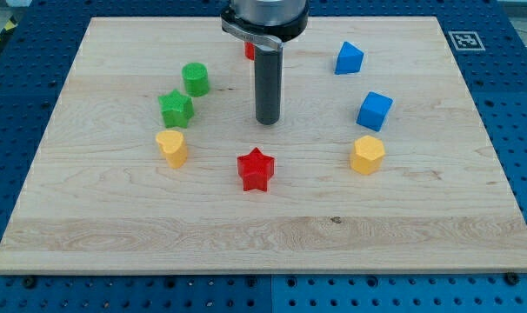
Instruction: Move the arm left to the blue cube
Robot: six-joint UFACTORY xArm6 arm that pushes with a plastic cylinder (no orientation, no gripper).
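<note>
my tip (267, 121) on board (116, 217), mid-ring, touching no block, no jaws so nothing grasped | blue cube (375, 110) to its view-right, well apart | blue wedge (349, 57) up-right | yellow hexagon (367, 154) down-right | red star (256, 169) just below | green star (176, 108), green cylinder (195, 78), yellow heart (171, 146) to view-left | red block (249, 50) behind rod, shape hidden

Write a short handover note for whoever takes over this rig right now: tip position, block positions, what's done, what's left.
My tip rests mid-board, touching no block; the red star lies just below it.
The blue cube sits toward the view's right, above the yellow block; a second blue block lies nearer the view's top.
Done: nothing visible; the tip is well apart from the cube.
Left: bring the tip across to the spot just on the cube's left side.
</note>
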